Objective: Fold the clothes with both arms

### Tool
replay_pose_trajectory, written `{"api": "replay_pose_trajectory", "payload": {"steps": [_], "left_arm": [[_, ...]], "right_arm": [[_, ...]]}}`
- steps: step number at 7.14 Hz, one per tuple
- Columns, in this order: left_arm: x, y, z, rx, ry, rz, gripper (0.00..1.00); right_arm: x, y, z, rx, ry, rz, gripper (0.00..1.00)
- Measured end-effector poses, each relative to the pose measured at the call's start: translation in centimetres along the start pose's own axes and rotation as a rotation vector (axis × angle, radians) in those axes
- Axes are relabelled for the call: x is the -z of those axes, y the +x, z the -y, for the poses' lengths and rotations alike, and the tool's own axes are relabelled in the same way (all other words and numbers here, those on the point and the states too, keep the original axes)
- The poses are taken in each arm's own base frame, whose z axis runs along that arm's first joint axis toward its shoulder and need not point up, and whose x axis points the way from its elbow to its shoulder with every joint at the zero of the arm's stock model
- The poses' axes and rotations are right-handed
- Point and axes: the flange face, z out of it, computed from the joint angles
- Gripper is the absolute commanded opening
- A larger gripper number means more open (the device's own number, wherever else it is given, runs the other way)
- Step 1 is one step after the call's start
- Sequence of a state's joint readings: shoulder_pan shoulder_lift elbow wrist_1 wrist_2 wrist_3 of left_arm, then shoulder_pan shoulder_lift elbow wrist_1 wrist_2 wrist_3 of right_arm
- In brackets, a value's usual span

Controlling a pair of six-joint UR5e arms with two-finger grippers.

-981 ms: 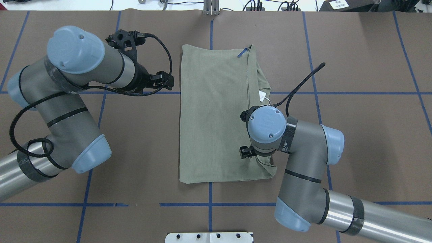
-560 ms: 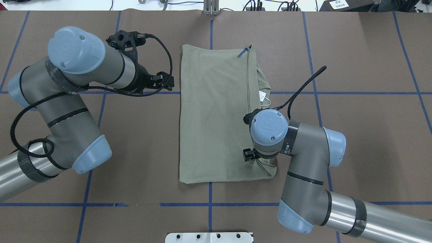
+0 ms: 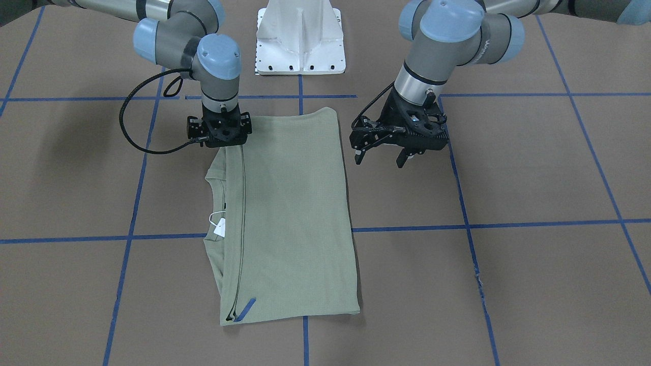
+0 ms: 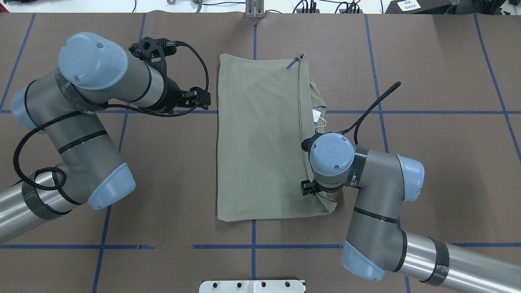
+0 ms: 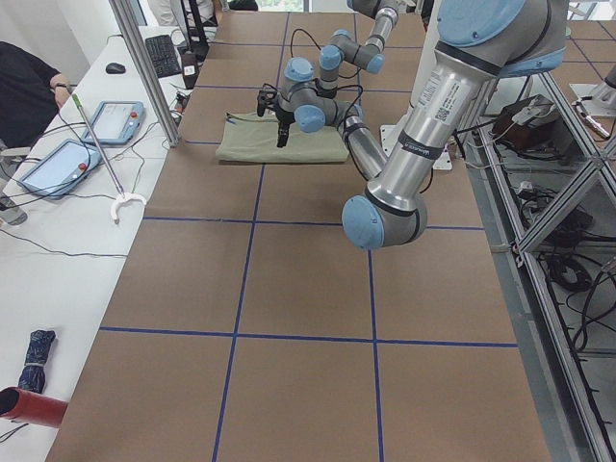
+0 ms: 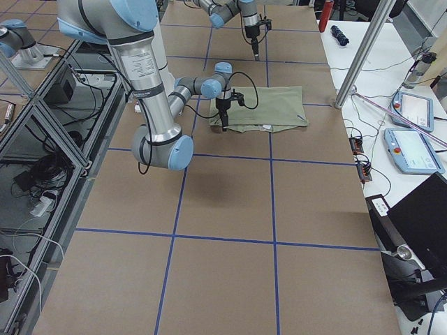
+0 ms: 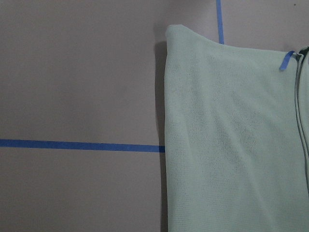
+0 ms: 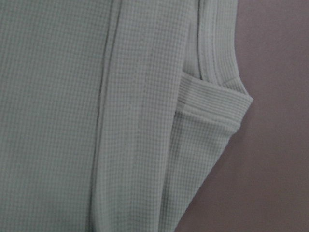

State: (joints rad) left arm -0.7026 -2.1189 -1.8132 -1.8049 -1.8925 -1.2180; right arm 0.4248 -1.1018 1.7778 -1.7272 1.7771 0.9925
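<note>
The sage-green shirt (image 4: 260,138) lies folded into a long rectangle at the table's middle; it also shows in the front view (image 3: 295,213). Its white hang tag (image 4: 316,116) sticks out at the collar on its right edge. My left gripper (image 3: 380,157) is open and empty, hovering just beyond the shirt's left edge near the far end (image 4: 202,99). My right gripper (image 3: 219,142) points straight down on the shirt's near right corner. Its fingers are hidden by the wrist, so I cannot tell its state. The right wrist view shows close knit fabric (image 8: 96,116), a ribbed band and bare table.
A short strip of blue tape (image 4: 292,63) lies on the shirt's far right corner. The white pedestal base (image 3: 301,35) stands at the table's near edge. Blue tape lines (image 4: 171,246) grid the brown table cover. A side desk holds tablets (image 5: 58,164).
My right arm has moved to the right and towards the near edge along the shirt's right side. The shirt's near right corner has shifted slightly right. The left arm has barely moved.
</note>
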Motion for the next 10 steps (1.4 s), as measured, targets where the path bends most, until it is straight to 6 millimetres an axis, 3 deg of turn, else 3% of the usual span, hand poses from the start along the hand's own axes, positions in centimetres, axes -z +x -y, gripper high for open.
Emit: {"api": "replay_pose_trajectory", "payload": {"steps": [4,10], "left_arm": [[0.0,0.4,-0.2,-0.001,0.003,-0.017,1.00],[0.3,0.9,-0.3,0.006,0.007,-0.037,1.00]], "right_arm": [[-0.5,2.2,0.5,-0.011,-0.007,-0.015,1.00],[-0.6,7.7,2.7,-0.023,0.010,-0.049,1.00]]}}
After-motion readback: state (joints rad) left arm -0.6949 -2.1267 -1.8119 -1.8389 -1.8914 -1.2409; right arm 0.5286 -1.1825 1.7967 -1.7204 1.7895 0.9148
